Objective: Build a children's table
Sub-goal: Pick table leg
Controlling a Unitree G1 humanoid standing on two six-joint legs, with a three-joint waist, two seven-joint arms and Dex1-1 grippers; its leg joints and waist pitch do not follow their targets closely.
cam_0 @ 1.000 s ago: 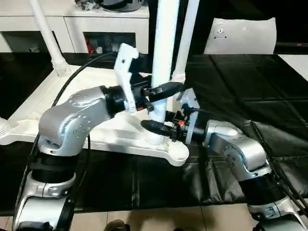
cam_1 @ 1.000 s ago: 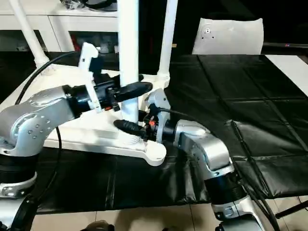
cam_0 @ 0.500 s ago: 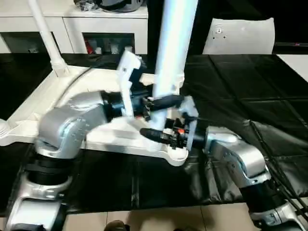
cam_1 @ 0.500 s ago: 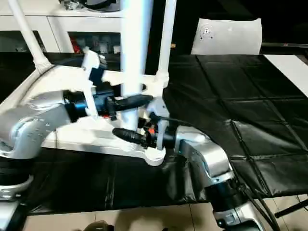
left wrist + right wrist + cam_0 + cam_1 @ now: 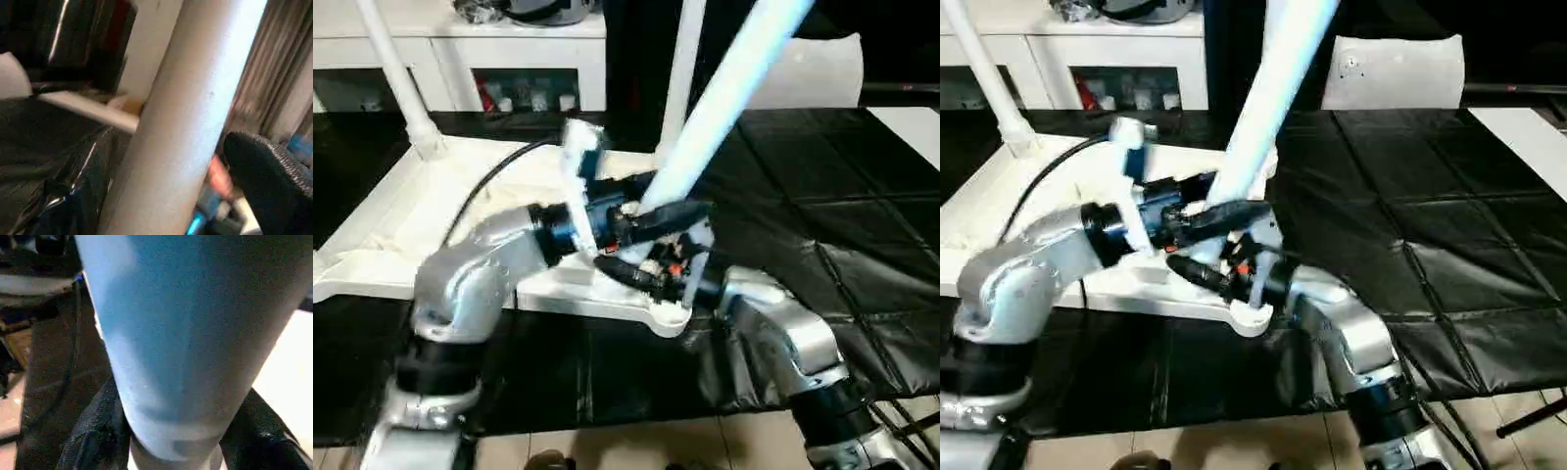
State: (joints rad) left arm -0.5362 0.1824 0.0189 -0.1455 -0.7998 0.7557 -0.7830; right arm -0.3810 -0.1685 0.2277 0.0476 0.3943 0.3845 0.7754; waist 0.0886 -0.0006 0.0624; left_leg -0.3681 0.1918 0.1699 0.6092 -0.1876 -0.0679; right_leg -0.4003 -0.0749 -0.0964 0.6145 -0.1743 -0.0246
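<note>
Left eye: the leg (image 5: 724,98) that stood upright in the near corner socket (image 5: 671,315) a second ago now leans hard toward the robot's right, top swung out over the black desk (image 5: 822,225). The left tool (image 5: 671,212) is opening across the leg low down; the right tool (image 5: 631,275) grips it just beneath, right at the socket. The top (image 5: 372,245) lies ribbed side up on the desk. Two more legs stand seated: one at the far left corner (image 5: 396,78), one at the far right corner (image 5: 683,69), behind the tilted leg.

Right eye: same scene. Leg (image 5: 1268,98) slants up and right, base still at the socket (image 5: 1252,318). Both tools have stayed close to it through the tilt. White bag (image 5: 1391,70) sits at the back of the desk, cabinet (image 5: 1077,59) behind the top.

Left wrist: leg (image 5: 195,122) crosses close on a diagonal, one black finger (image 5: 274,171) standing clear of its side. Letting go of the leg.

Right wrist: leg (image 5: 186,333) sits between two black fingers (image 5: 98,435), both touching it. Grasping the leg.

Meaning, as a judgement: the leg is off axis with the socket, so it is either being worked loose or has slipped while being seated. This corner isn't done. Next move likely needs the leg brought back upright and pushed or twisted straight down; forcing it tilted could jam the socket or shift the top.
</note>
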